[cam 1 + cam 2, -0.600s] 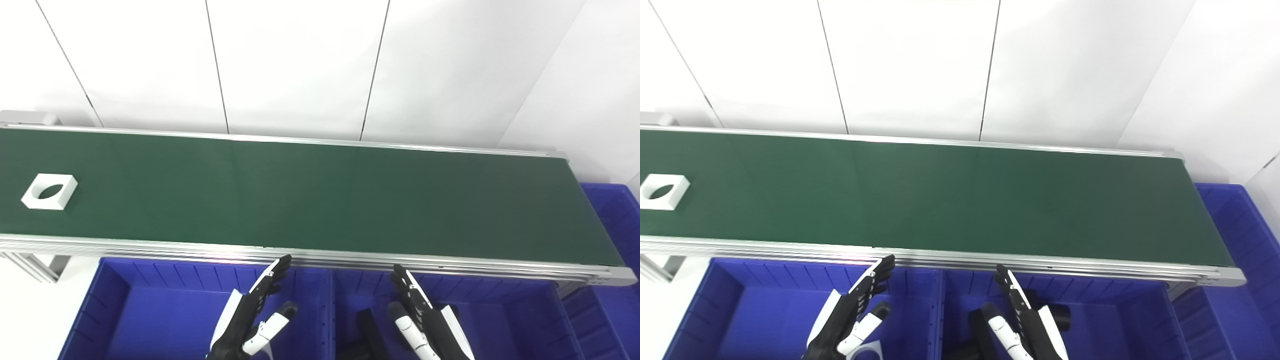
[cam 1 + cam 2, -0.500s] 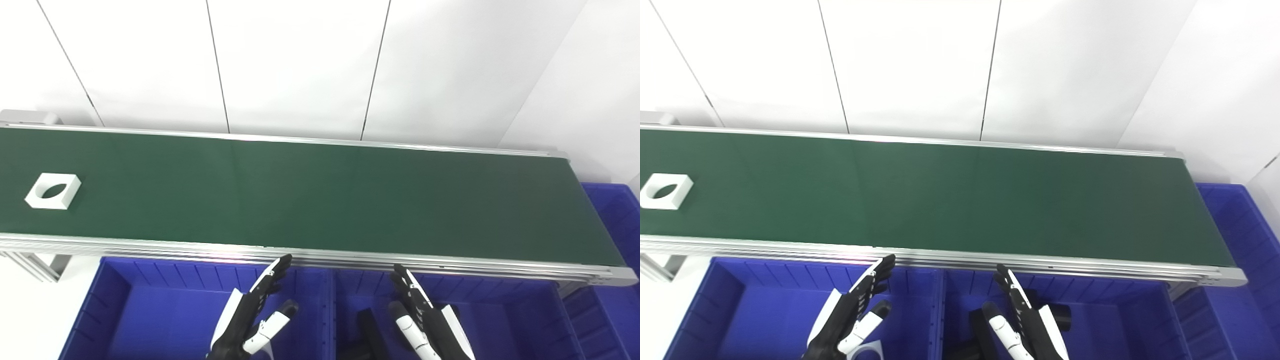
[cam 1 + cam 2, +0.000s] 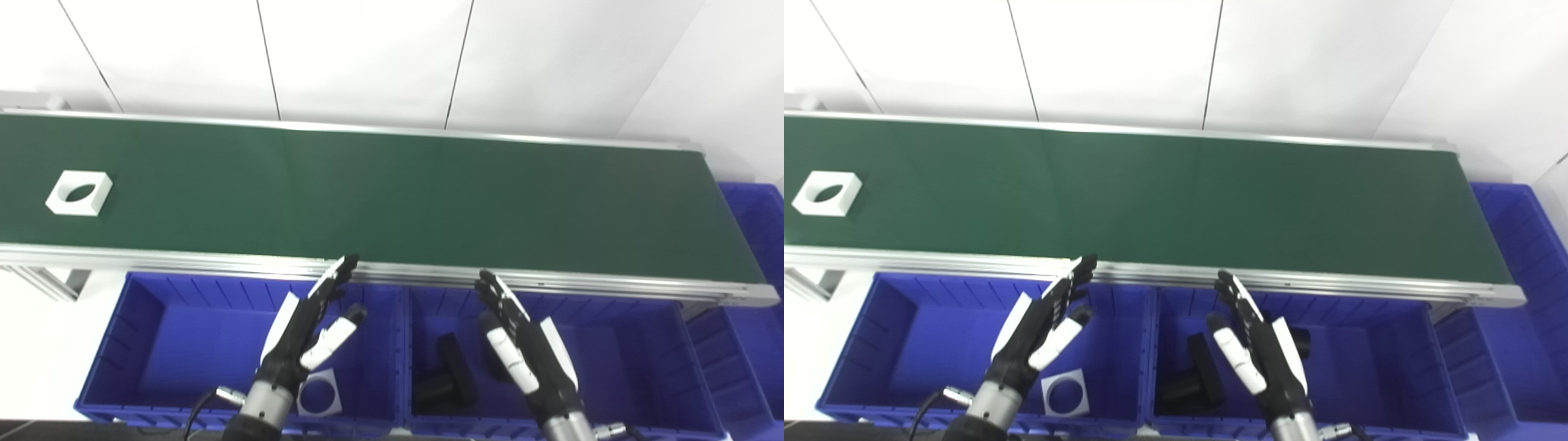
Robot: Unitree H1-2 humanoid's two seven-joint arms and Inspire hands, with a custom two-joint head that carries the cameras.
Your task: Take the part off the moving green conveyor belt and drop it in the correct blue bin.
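Green belt (image 3: 392, 190) runs left to right across both head views, its left end cut off by the frame edge. White square part (image 3: 79, 193) with a round hole lies flat on the belt near that left edge, well apart from both hands.

Hidden or unclear: the black pieces (image 3: 446, 376) in the middle blue bin (image 3: 618, 373) overlap one another and sit partly behind the right hand, so their shapes cannot be read; one rounded dark piece shows only in the right eye view, behind the hand. Far-right blue bin (image 3: 756, 214) is cut off by the frame. Both forearms leave the picture at the bottom edge.

Left hand (image 3: 309, 327) hovers above the left blue bin (image 3: 159, 343), fingers straight and spread, holding nothing. Right hand (image 3: 520, 349) hovers above the middle bin, likewise spread and empty. Fingertips of both point toward the belt's aluminium rail (image 3: 184, 260).

A second white square piece (image 3: 318, 398) with a hole lies on the floor of the left bin, just beside the left wrist.

Room: white wall panels (image 3: 367, 55) with thin dark seams behind the belt; white floor at lower left.
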